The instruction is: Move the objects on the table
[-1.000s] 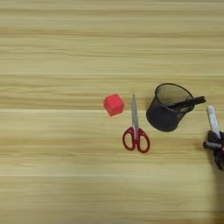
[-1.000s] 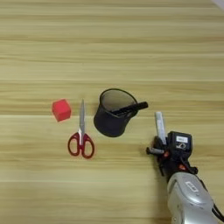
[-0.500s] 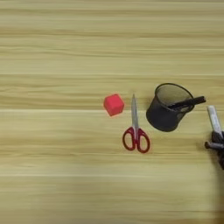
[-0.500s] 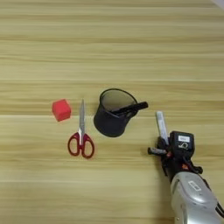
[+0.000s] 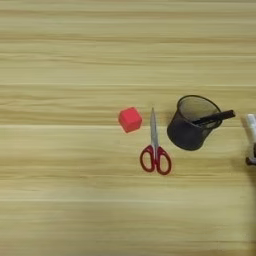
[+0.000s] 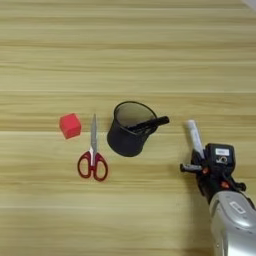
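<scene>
On the tan table [image 6: 128, 50] three things lie in a row across the middle of the frame: a red cube [image 6: 70, 125] at left, scissors [image 6: 93, 155] just right of it with blades pointing to the top and red handles toward the bottom, and a black mesh cup [image 6: 127, 131] at centre with a black pen [image 6: 149, 123] leaning over its right rim; a white marker [image 6: 194, 137] is held above the table right of centre, well apart from the cup. The gripper [image 6: 202, 162] sits at the marker's lower end in the lower right, the silver forearm [image 6: 234, 225] running off the bottom corner. It is at the marker, and the black fingers are clamped on it. Judging by that position, the marker is the thing in hand. To do this well, the grip should be square across the barrel near its middle so it does not pivot. Any lift should go straight up, and any carry toward the cup should pass above the leaning pen.
</scene>
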Robot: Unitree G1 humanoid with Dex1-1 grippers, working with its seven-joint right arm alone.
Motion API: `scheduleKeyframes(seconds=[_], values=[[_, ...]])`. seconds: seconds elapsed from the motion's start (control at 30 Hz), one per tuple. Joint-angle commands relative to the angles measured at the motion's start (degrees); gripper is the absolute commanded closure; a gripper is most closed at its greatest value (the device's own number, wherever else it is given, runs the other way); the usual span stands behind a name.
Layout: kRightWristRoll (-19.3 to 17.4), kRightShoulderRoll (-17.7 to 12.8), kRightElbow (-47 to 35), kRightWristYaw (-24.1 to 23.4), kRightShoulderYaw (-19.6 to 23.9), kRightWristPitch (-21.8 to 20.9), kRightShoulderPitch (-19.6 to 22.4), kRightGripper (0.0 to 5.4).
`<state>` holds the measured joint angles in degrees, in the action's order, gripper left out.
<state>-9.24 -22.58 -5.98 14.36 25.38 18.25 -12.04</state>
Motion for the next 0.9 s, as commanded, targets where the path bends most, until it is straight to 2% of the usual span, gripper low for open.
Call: scheduleKeyframes(seconds=[0.03,0.33,0.53,0.9], values=[[0.5,-5.5,-4.6,1.1,2.0,-0.5,2.3,4.64],[0.4,-10.4,-10.2,5.1,3.9,3.1,1.5,4.64],[0.3,-15.0,-14.6,8.5,6.1,6.4,2.3,4.64],[-1.0,-20.5,-22.2,14.7,8.3,12.9,3.1,4.64]])
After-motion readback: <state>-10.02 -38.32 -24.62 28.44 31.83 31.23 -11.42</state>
